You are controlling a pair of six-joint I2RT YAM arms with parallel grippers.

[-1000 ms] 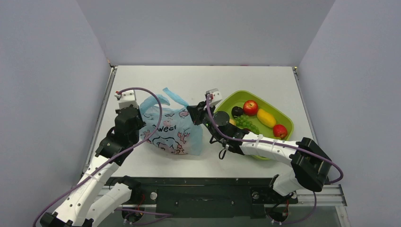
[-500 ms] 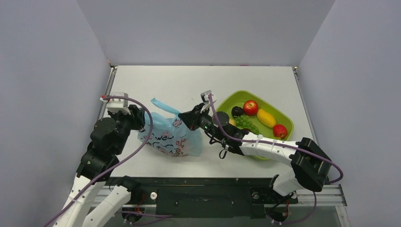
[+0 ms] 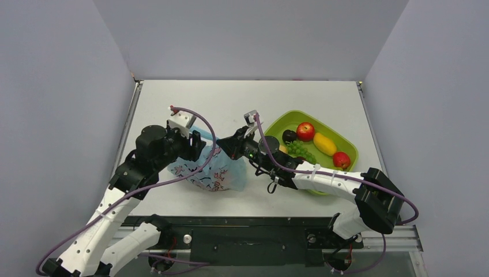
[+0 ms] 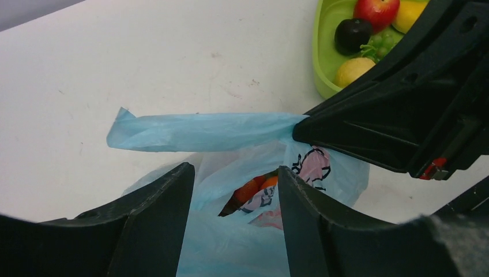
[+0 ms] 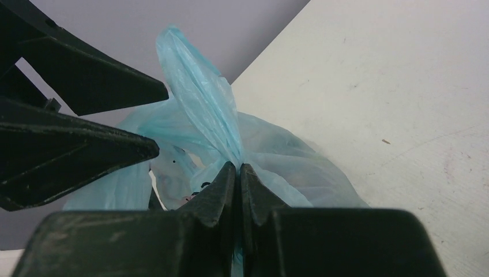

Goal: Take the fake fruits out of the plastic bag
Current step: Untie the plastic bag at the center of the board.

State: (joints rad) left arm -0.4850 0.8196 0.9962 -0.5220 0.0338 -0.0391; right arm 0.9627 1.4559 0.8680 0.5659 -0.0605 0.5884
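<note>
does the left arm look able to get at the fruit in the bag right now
Probably yes. The left fingers stand open just above the mouth of the plastic bag, the right fingers pinch its handle up, and orange-red fake fruits show in the gap below.

the bag (image 3: 213, 173) lies on the counter (image 3: 230, 101), left of the tray (image 3: 352, 154) and near the front edge; fruits (image 4: 254, 188) sit inside the bag.

Lab test cell: plain grey walls (image 3: 242, 34), white table (image 3: 242, 98)
</note>
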